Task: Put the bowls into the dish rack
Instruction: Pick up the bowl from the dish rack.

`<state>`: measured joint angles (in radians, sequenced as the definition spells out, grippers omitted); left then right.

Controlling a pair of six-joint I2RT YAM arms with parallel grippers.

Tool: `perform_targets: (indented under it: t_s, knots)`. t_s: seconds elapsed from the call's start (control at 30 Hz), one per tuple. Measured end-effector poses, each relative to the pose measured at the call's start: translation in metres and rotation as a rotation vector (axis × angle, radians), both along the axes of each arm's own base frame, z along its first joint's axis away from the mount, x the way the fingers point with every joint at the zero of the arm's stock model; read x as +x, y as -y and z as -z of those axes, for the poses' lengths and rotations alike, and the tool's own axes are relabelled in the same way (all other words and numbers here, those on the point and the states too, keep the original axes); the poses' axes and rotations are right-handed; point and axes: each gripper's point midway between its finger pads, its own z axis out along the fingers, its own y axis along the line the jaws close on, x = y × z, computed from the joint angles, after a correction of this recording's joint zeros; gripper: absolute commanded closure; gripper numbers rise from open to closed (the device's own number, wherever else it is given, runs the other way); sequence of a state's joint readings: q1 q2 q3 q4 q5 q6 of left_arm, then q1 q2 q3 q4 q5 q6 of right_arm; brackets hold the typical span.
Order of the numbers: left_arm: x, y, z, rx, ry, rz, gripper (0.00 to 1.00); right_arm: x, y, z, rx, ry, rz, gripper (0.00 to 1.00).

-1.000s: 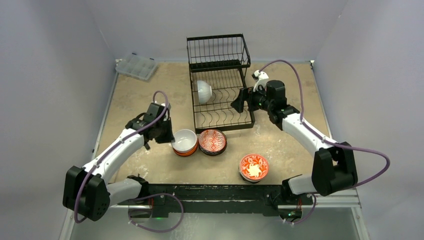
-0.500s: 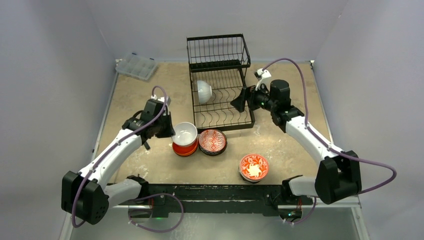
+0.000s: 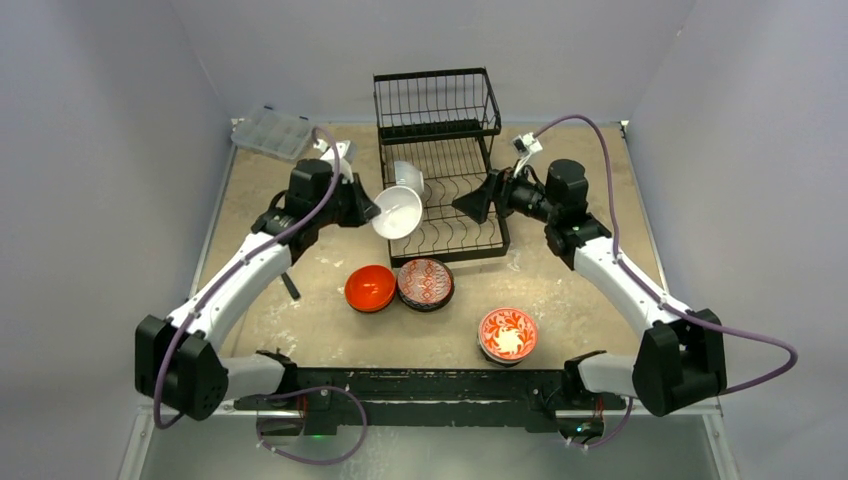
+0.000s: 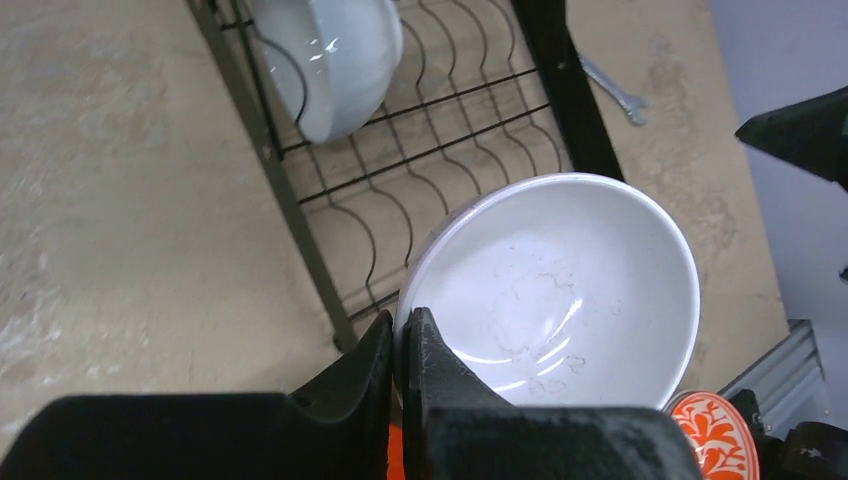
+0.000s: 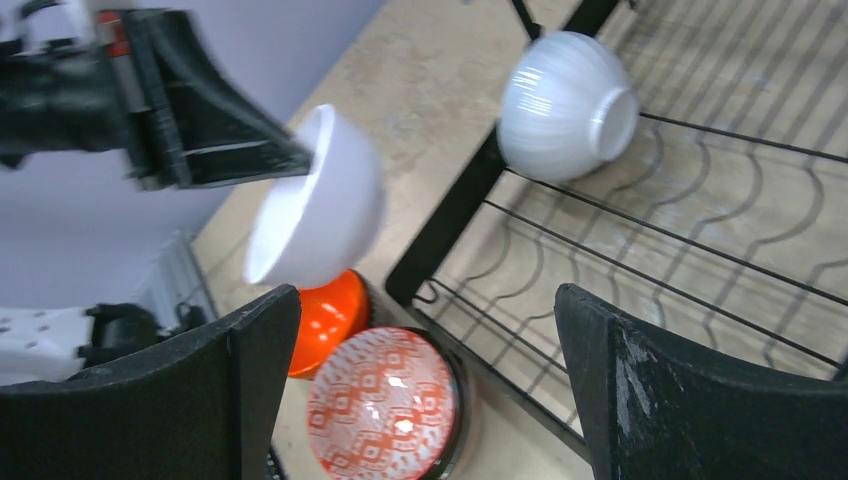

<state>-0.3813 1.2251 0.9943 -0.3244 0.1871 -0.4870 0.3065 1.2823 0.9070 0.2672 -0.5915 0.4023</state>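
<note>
- Left gripper (image 3: pixel 368 212) was clamped shut on the rim of a plain white bowl (image 3: pixel 397 212) – bowl held tilted in the air, its opening facing up toward the camera in the top view.
- Held bowl hung over the left edge of the dish rack (image 3: pixel 450 258), centre of the frame; whether it touched the wires could not be told.
- A second white bowl (image 3: pixel 405 176), ribbed outside, stood on its side in the rack's slotted base, just above the held one in the frame.
- Right gripper (image 3: pixel 470 205) had its jaws spread wide and held nothing – it hovered over the right side of the rack base, pointing left toward the held bowl.
- On the table (image 3: pixel 300 330), lower centre: an orange bowl (image 3: pixel 370 288) touching a red patterned bowl (image 3: pixel 425 283), both just below the rack.
- A red floral bowl (image 3: pixel 508 334) sat apart, lower right of those two.
- Clear plastic box (image 3: pixel 272 132) at upper left, well apart from the rack.
</note>
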Motion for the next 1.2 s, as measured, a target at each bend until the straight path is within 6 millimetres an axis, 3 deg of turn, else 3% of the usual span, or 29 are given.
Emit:
perform_targets:
  t_s: [0.23,0.5,0.6,0.73,1.0,1.2]
  knots:
    - [0.04,0.041,-0.015,-0.126,0.03,0.091,1.0,-0.02,-0.016,-0.028,0.155,-0.009,-0.108,0.01]
    - [0.063,0.064,-0.048,-0.229,0.157,0.151,1.0,-0.028,-0.027,-0.04,0.279,-0.064,-0.18,0.01]
    - [0.064,0.069,-0.056,-0.26,0.204,0.177,1.0,-0.025,-0.031,-0.04,0.312,-0.084,-0.198,0.01]
    - [0.059,0.072,-0.052,-0.272,0.205,0.206,1.0,-0.023,-0.039,-0.03,0.331,-0.135,-0.217,0.01]
    - [0.053,0.069,-0.063,-0.263,0.249,0.219,1.0,-0.033,-0.074,-0.013,0.368,-0.226,-0.319,0.01]
    - [0.051,0.068,-0.071,-0.261,0.277,0.227,1.0,-0.027,-0.082,-0.021,0.396,-0.213,-0.337,0.01]
